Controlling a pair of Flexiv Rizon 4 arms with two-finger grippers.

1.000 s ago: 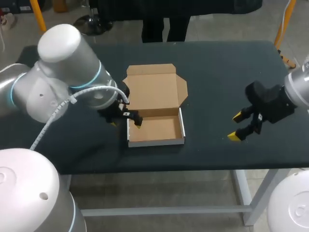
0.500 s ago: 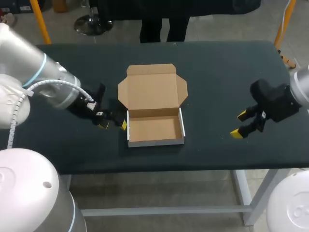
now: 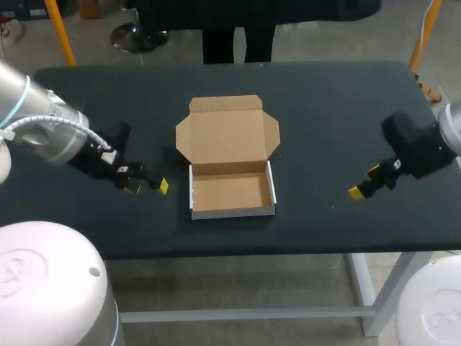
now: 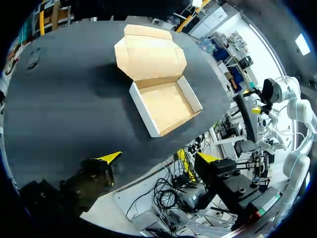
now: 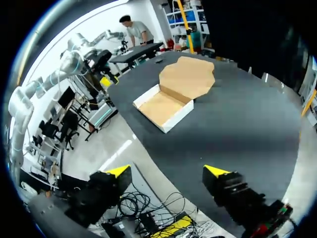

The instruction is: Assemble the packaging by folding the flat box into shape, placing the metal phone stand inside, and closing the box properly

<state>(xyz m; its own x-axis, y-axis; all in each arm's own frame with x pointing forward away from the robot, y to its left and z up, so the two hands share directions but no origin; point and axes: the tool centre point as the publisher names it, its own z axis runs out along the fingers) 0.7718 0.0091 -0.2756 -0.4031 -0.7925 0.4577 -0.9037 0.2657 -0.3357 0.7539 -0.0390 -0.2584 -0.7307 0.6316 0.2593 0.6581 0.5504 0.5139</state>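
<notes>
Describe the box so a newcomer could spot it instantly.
On the dark table, look near the middle. The cardboard box sits there: a shallow, empty, white-sided tray with its brown lid lying open flat behind it. Nothing else there is cardboard.

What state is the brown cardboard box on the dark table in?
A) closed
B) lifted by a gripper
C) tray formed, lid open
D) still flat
C: the brown cardboard box has upright walls around an empty tray, and its lid flap lies open flat behind it.

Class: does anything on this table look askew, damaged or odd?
Nothing is damaged. The brown cardboard box sits square, lid open, empty; oddly, no metal phone stand shows on the dark table.
</notes>
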